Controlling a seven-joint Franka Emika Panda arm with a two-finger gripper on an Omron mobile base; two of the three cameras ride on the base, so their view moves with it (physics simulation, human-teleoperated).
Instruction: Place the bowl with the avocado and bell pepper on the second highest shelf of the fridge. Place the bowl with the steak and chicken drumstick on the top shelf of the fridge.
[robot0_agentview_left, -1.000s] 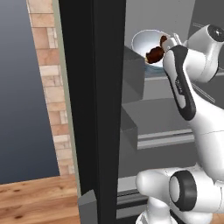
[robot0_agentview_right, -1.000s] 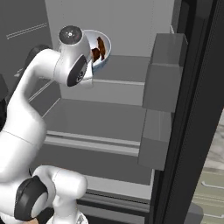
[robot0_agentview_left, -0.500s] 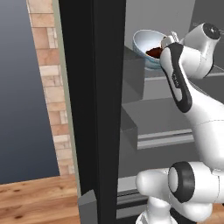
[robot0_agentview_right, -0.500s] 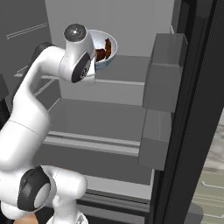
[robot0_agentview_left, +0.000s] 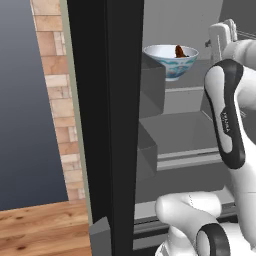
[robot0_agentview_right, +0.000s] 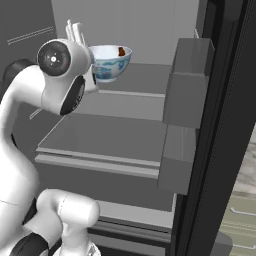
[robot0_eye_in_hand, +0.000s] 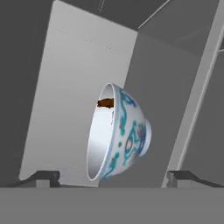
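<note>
A white bowl with blue, green and red patterns (robot0_agentview_left: 171, 62) stands upright at an upper fridge shelf (robot0_agentview_left: 197, 86), its foot on or just above it. A brown piece of meat (robot0_agentview_left: 180, 51) pokes over the rim; the rest of its contents is hidden. My gripper (robot0_agentview_left: 211, 47) is level with the bowl, close to its side. In the right base view the bowl (robot0_agentview_right: 110, 61) sits beside the gripper (robot0_agentview_right: 92, 62). In the hand view the bowl (robot0_eye_in_hand: 124, 138) lies ahead of the open gripper (robot0_eye_in_hand: 113, 177), whose fingertips (robot0_eye_in_hand: 43, 177) stand wide apart without touching it.
The open fridge door (robot0_agentview_left: 107, 125) with grey door bins (robot0_agentview_right: 187, 95) flanks the opening. A lower shelf (robot0_agentview_right: 105, 137) lies beneath. My own arm (robot0_agentview_left: 227, 125) rises in front of the shelves. Brick wall (robot0_agentview_left: 55, 100) stands left of the fridge.
The bowl has moved deeper into the fridge and turned from tilted to upright at the upper shelf. The fingers now stand spread apart from it.
</note>
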